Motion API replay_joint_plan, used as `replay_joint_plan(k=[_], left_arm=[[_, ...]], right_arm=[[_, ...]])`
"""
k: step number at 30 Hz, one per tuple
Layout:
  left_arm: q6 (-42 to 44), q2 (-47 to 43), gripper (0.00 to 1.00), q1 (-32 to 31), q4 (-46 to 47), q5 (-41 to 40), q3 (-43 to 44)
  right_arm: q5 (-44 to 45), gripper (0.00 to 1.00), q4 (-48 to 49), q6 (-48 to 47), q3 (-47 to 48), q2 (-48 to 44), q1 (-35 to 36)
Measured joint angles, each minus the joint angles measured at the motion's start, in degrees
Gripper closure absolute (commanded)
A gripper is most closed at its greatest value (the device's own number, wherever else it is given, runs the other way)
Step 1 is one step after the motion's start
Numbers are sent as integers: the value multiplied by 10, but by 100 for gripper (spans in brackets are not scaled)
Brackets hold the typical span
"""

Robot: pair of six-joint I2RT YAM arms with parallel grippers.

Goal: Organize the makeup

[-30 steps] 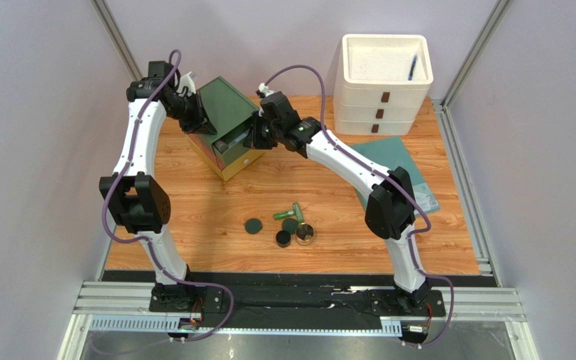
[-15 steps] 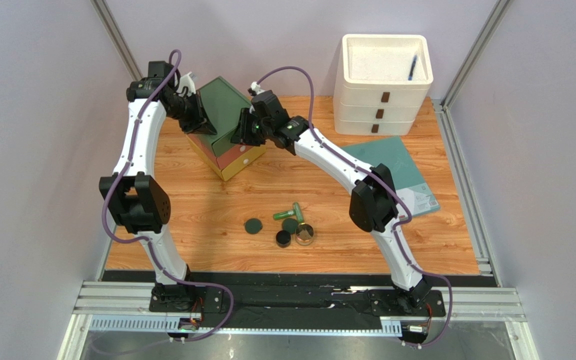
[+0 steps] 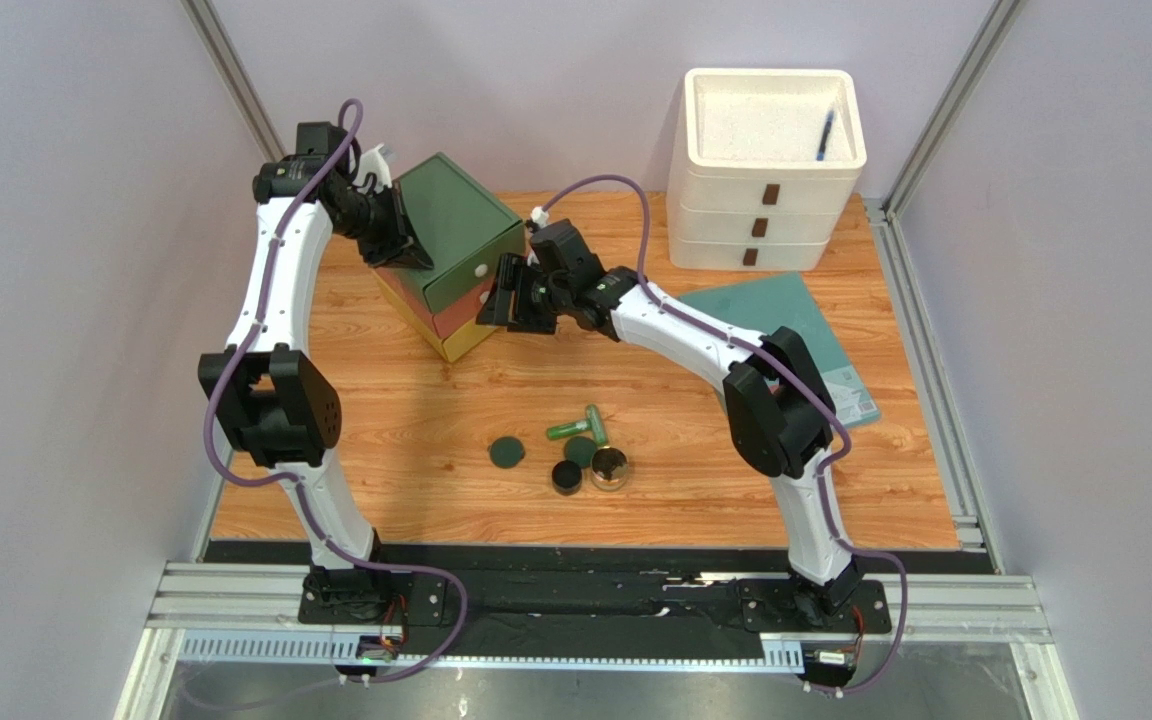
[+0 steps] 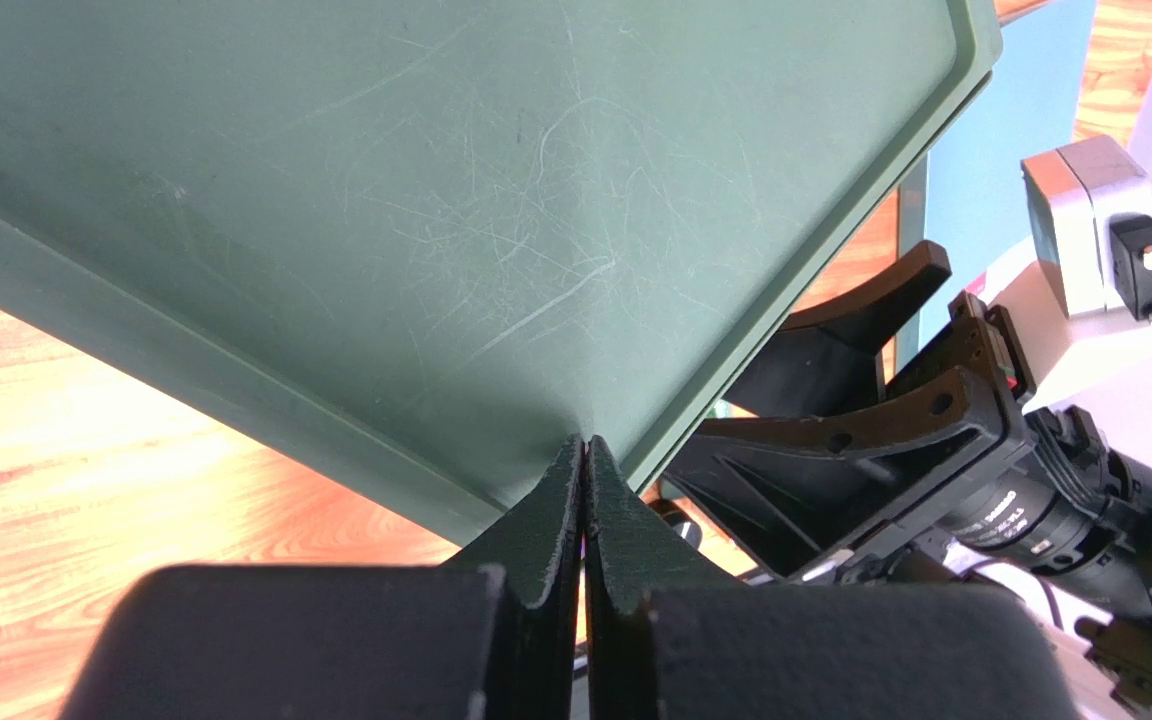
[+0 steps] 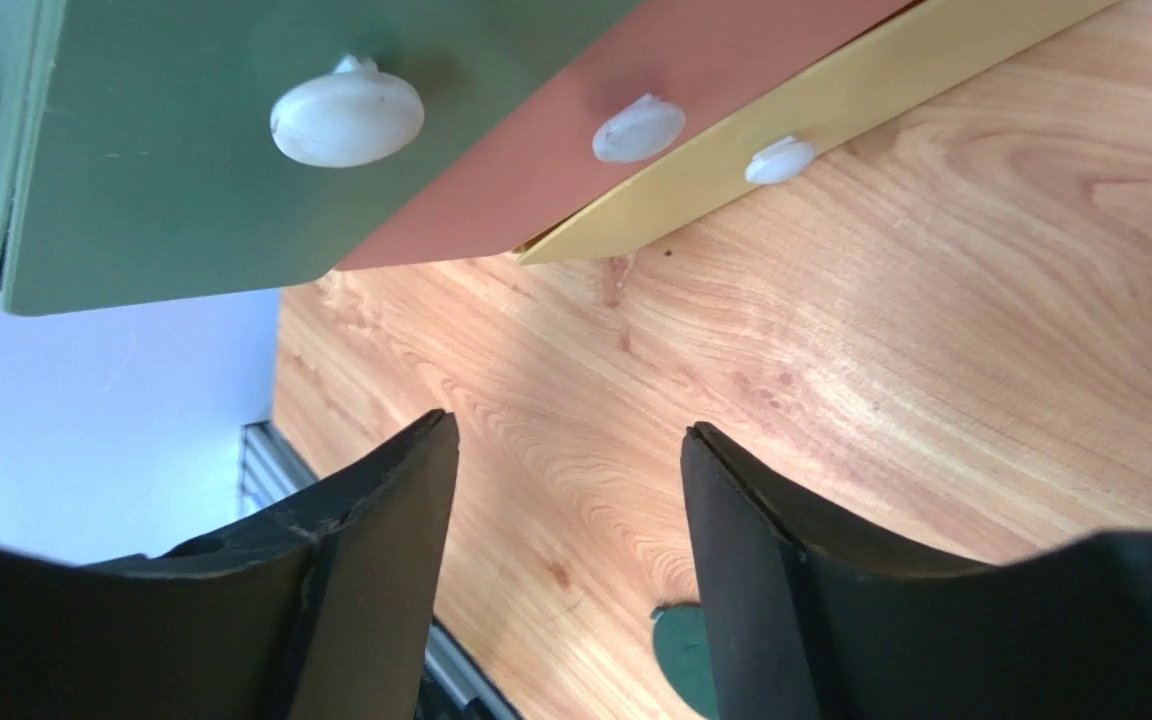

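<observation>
Right wrist view: our right gripper gapes wide and empty, just before the drawer chest's knobbed fronts. Our left gripper is pinched closed against the chest's green top. The makeup lies clustered on the table, well apart.

Three cameras, one shared drawer box.
The top external camera looks down from above and behind the near edge, taking in the whole table. The left wrist camera sits close against the box's green top, facing right. The right wrist camera looks left, angled downward, at its knobbed fronts.
</observation>
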Motion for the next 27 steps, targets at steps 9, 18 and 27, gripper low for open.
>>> replay_joint_plan(k=[9,18,27], left_arm=[[7,0,100,0,-1,0,0],[9,0,100,0,-2,0,0],[9,0,100,0,-2,0,0]], right_arm=[[-102,42,232,163,-139,-5,-47],[-155,44,440,319,-188,48,-80],[-175,49,518,382,-172,87,-75]])
